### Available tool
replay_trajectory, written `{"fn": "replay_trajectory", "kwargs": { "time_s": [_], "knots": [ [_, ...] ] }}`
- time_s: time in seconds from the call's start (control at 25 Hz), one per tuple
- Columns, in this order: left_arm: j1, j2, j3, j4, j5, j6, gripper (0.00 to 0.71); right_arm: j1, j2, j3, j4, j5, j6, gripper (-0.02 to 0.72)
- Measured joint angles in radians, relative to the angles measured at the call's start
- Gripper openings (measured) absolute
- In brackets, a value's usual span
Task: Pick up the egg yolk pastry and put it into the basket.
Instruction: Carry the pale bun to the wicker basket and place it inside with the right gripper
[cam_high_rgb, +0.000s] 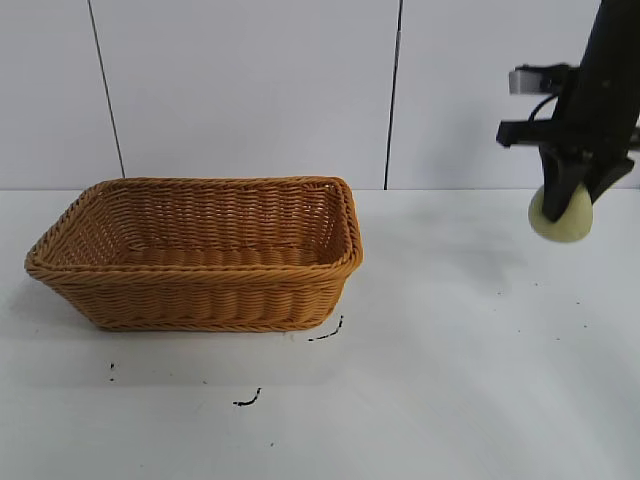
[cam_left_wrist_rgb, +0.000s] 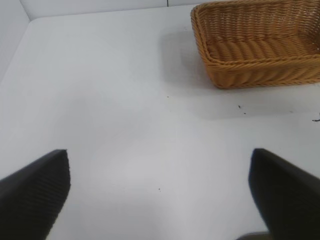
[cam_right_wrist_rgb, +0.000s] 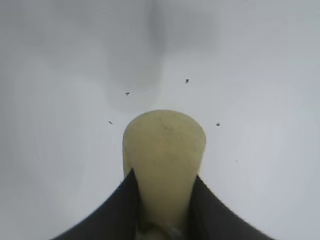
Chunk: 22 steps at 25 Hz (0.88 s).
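White table w/ black specks, white wall panels

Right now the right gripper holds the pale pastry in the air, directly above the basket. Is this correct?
Not quite. The right gripper does hold the pastry in the air, but not above the basket. The exterior view shows it far off to the basket's right side, over bare table.
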Motion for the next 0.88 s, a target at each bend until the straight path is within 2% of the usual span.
{"fn": "replay_trajectory", "kwargs": {
  "time_s": [0.24, 0.4, 0.76, 0.88],
  "knots": [
    [0.000, 0.000, 0.000, 0.000, 0.000, 0.000, 0.697, 0.008, -0.014, -0.149, -0.004, 0.014, 0.004, 0.151],
    [0.000, 0.000, 0.000, 0.000, 0.000, 0.000, 0.697, 0.050, -0.014, -0.204, -0.021, 0.017, 0.004, 0.151],
    [0.000, 0.000, 0.000, 0.000, 0.000, 0.000, 0.697, 0.244, -0.014, -0.241, -0.059, 0.016, 0.027, 0.151],
    [0.000, 0.000, 0.000, 0.000, 0.000, 0.000, 0.697, 0.327, -0.014, -0.241, -0.059, -0.011, 0.033, 0.151]
  ]
}}
